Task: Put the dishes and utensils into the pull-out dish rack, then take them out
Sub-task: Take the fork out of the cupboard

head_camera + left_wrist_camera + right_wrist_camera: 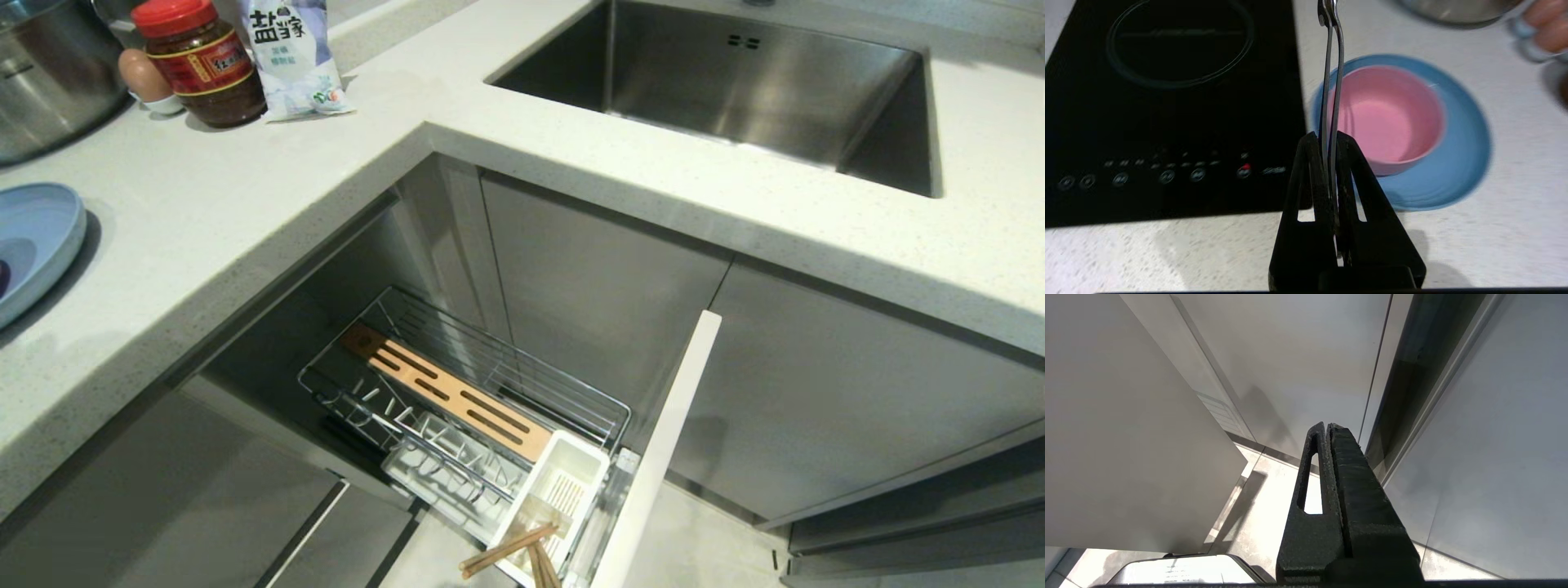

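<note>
- Speckled pale stone countertop (269, 204) is being shown in the head view, wrapped round a corner above grey cabinet fronts, with a steel sink (735, 82) set into it.
- Two slim silver metal utensils (1331, 81), seemingly the fork and spoon though their heads are cut off from view, are being pinched side by side between the pressed-together fingers of the left gripper (1329, 143), above the counter.
- Directly beneath them, a small matte pink round bowl (1392, 118) is being seen resting on a flat round light-blue plate (1453, 163), just beside a black induction hob (1167, 102).
- Lower down, the chrome wire pull-out dish rack (490, 359) is being held open; a pair of light-brown wooden chopsticks (506, 551) is already being stored in its white plastic cutlery caddy (563, 482).
- Loading is judged to be early: plate, bowl and both metal pieces are yet to be racked, and unloading is entirely left.
- Beside the cabinet fronts, the right gripper (1327, 428) is being kept parked, fingers pressed together on nothing.
</note>
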Available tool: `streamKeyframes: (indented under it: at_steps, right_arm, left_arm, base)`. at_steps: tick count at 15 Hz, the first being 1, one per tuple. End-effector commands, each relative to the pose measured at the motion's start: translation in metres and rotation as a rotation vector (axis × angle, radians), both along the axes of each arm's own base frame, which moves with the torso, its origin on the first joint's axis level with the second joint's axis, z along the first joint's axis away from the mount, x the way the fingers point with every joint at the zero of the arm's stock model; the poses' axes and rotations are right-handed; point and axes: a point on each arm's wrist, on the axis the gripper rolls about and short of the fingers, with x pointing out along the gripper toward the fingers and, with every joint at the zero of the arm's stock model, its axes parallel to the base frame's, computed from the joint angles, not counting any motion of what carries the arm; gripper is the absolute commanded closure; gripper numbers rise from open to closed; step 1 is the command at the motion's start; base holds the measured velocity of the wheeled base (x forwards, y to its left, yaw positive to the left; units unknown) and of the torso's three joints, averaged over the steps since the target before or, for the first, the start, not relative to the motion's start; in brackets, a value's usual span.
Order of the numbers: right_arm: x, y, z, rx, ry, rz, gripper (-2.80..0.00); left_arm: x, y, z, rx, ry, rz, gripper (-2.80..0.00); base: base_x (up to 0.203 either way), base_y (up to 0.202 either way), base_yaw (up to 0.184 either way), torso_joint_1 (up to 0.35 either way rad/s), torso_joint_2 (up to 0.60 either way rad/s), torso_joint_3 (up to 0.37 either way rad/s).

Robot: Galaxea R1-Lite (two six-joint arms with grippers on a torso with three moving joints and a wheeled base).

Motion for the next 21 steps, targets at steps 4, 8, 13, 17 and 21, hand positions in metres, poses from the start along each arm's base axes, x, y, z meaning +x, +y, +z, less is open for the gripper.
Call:
streamKeyframes:
  at_steps: [4,8,13,17,21]
  right_arm:
    - [0.0,0.0,0.0,0.001,-0.005,0.0,0.0]
    - [0.0,0.0,0.0,0.001,-0.005,-0.001,0.0]
    - [0.0,0.0,0.0,0.001,-0.005,0.0,0.0]
    - [0.0,0.0,0.0,0.001,-0.005,0.0,0.0]
    - [0.0,0.0,0.0,0.001,-0.005,0.001,0.0]
  left_arm:
    - [0.017,0.01,-0.039,-0.083,0.053,-0.041,0.0]
    - [0.026,0.015,-0.048,-0.113,0.052,-0.089,0.0]
    - [0.034,0.02,-0.048,-0.105,0.029,-0.095,0.0]
    - [0.049,0.03,-0.048,-0.137,0.011,-0.086,0.0]
    - [0.055,0.034,-0.052,-0.167,0.015,-0.084,0.0]
  base:
    - [0.0,0.0,0.0,0.0,0.0,0.0]
    - [0.0,0.0,0.0,0.0,0.0,0.0]
    - [0.0,0.0,0.0,0.0,0.0,0.0]
    - [0.0,0.0,0.0,0.0,0.0,0.0]
    - [0.0,0.0,0.0,0.0,0.0,0.0]
